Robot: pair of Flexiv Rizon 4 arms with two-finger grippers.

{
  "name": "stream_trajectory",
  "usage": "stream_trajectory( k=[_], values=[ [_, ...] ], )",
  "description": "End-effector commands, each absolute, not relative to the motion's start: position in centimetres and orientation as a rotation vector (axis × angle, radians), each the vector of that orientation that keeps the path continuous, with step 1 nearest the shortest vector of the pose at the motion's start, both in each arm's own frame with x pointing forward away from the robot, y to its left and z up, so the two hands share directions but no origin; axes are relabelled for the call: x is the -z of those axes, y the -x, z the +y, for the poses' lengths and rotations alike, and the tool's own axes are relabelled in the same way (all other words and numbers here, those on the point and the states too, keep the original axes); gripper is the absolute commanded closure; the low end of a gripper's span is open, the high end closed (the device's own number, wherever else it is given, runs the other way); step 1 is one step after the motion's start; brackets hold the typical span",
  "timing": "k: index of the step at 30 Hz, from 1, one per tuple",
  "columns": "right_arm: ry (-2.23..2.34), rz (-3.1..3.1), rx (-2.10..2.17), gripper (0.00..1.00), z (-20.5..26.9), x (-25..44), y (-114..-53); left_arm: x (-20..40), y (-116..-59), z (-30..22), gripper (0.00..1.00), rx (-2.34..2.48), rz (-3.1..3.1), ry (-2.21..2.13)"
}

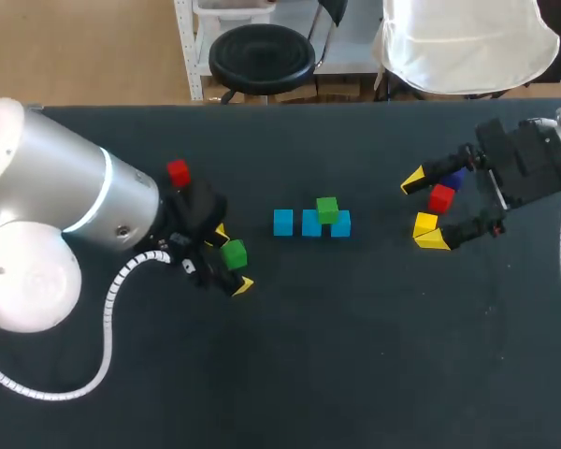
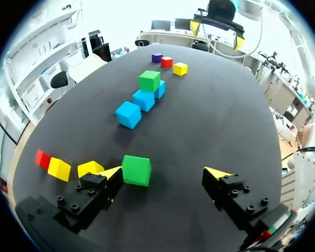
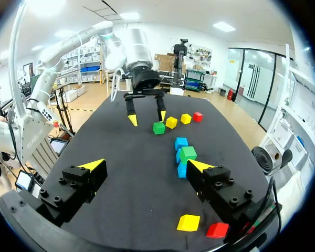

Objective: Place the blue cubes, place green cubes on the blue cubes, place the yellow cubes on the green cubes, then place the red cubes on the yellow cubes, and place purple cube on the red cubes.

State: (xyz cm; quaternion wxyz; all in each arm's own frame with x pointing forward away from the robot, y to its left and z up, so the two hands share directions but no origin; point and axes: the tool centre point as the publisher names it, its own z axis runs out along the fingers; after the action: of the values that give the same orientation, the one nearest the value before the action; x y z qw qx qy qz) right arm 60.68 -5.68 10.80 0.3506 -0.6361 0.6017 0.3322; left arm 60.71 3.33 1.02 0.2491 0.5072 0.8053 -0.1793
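Three blue cubes (image 1: 282, 222) stand in a row at mid-table, with a green cube (image 1: 327, 210) on top of the row's right part. My left gripper (image 1: 232, 258) is open around a second green cube (image 2: 136, 170), which sits on the table close against one finger and well clear of the other. Beside that finger lie two yellow cubes (image 2: 59, 169) and a red cube (image 1: 177, 172). My right gripper (image 1: 423, 210) is open, well above a red cube (image 1: 440, 197), a purple cube (image 1: 453, 178) and a yellow cube (image 1: 425, 224).
The dark table (image 1: 355, 355) has bare surface along its front half and between the blue row and each gripper. My left arm's white cable (image 1: 112, 309) loops over the front left of the table.
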Motion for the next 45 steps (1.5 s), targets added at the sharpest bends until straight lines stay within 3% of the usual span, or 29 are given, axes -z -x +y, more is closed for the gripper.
stream_trajectory(
  k=[1, 12, 20, 45],
  values=[
    [1.646, 1.557, -0.859, 0.00, -5.7, -10.8, -60.6, -0.3, -61.8, 3.5, 0.00, 0.521, 2.193, -1.395],
    [1.646, 1.557, -0.859, 0.00, -5.7, -10.8, -60.6, -1.4, -63.0, 3.8, 0.00, 0.493, 2.130, -1.437],
    [1.646, 1.557, -0.859, 0.00, -5.7, -10.8, -60.6, -2.5, -64.3, 3.3, 0.00, 0.553, 1.961, -1.700],
    [1.646, 1.557, -0.859, 0.00, -5.7, -10.8, -60.6, 0.5, -63.9, 4.1, 0.00, 0.472, 2.092, -1.725]
  ],
)
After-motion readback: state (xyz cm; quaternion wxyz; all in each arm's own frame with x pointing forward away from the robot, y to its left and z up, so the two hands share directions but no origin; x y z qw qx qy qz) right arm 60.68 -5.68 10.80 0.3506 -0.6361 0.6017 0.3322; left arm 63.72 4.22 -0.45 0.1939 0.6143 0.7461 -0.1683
